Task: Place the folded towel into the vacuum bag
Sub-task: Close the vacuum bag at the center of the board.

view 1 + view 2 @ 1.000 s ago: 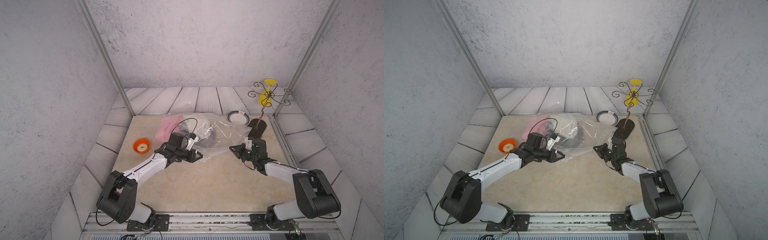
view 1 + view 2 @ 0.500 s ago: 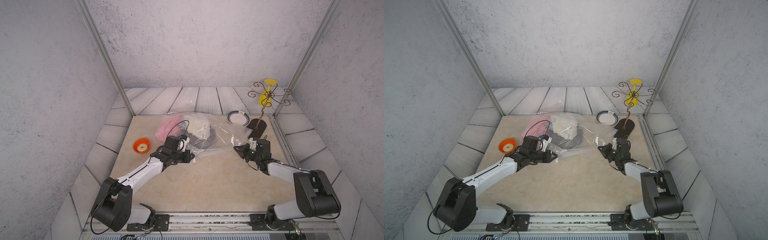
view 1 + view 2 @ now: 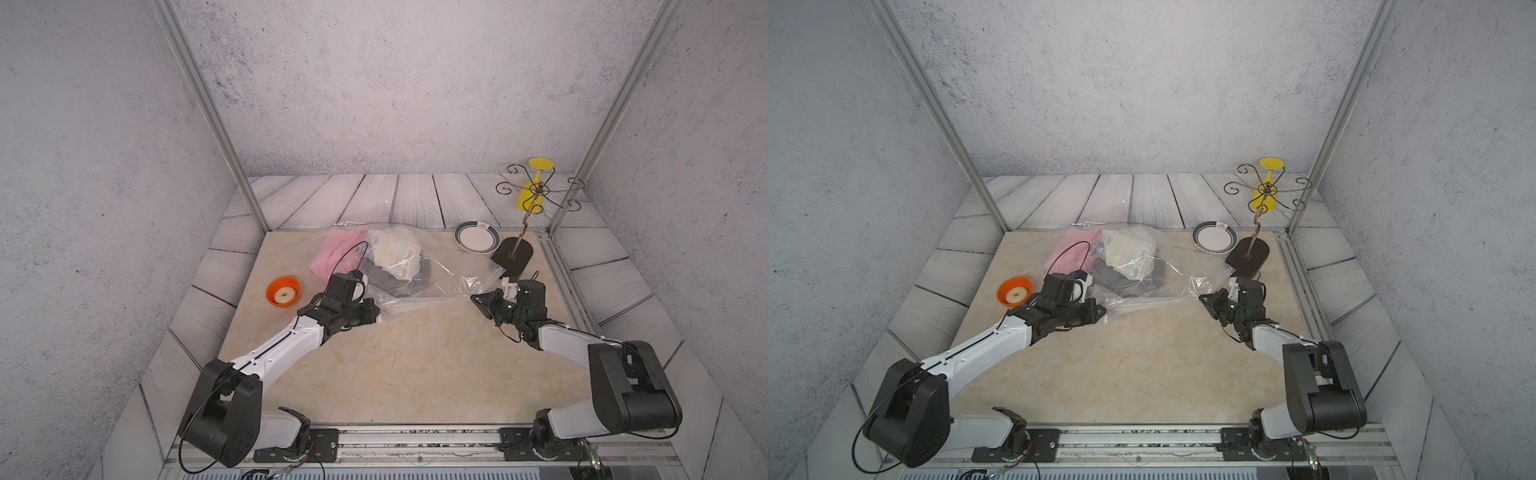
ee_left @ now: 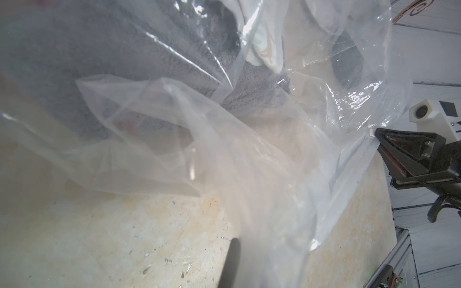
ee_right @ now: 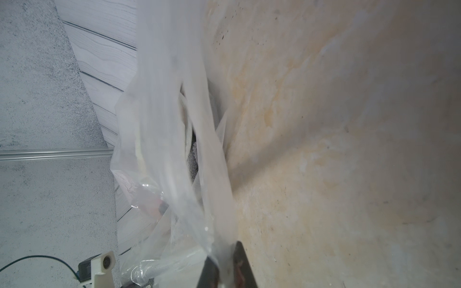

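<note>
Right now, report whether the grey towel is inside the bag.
Inside: the grey towel shows through creased clear film of the vacuum bag.

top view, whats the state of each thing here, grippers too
vacuum bag, on the table, near edge stretched between grippers
left gripper, shut on bag edge
right gripper, shut on bag edge
grey towel, inside the bag
patterned cloth, inside the bag
pink cloth, bunched; in the bag or not, unclear
plate, flat, empty
orange bowl, upright, white ring inside
yellow glass, hanging upside down on rack
</note>
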Controlling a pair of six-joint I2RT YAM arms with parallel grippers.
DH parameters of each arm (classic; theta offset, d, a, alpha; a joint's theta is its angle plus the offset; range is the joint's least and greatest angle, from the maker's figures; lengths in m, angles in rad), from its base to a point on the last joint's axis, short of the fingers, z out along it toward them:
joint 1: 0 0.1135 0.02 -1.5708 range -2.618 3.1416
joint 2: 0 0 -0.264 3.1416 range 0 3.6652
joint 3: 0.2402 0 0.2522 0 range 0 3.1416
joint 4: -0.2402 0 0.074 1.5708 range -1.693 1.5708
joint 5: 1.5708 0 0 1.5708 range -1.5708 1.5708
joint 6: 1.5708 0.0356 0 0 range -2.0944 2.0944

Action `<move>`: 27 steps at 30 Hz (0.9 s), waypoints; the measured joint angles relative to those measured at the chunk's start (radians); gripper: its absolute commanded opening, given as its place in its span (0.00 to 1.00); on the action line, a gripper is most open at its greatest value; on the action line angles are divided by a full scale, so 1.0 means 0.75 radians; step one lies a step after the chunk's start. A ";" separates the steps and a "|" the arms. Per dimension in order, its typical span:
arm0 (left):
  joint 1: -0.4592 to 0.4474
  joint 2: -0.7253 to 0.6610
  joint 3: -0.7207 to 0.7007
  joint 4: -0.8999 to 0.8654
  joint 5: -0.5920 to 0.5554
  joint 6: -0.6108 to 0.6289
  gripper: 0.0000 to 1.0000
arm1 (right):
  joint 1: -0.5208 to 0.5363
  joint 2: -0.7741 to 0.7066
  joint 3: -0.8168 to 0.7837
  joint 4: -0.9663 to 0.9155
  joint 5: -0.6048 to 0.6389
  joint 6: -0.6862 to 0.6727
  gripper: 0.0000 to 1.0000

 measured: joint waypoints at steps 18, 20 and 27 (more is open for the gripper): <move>0.087 -0.041 -0.054 -0.065 -0.130 -0.118 0.00 | -0.183 0.001 -0.011 -0.057 0.039 -0.066 0.00; 0.087 -0.041 -0.055 -0.060 -0.122 -0.114 0.00 | -0.193 0.001 -0.011 -0.057 0.022 -0.076 0.17; 0.199 -0.049 -0.064 -0.120 -0.280 -0.078 1.00 | -0.381 -0.002 -0.001 -0.050 0.320 -0.145 0.64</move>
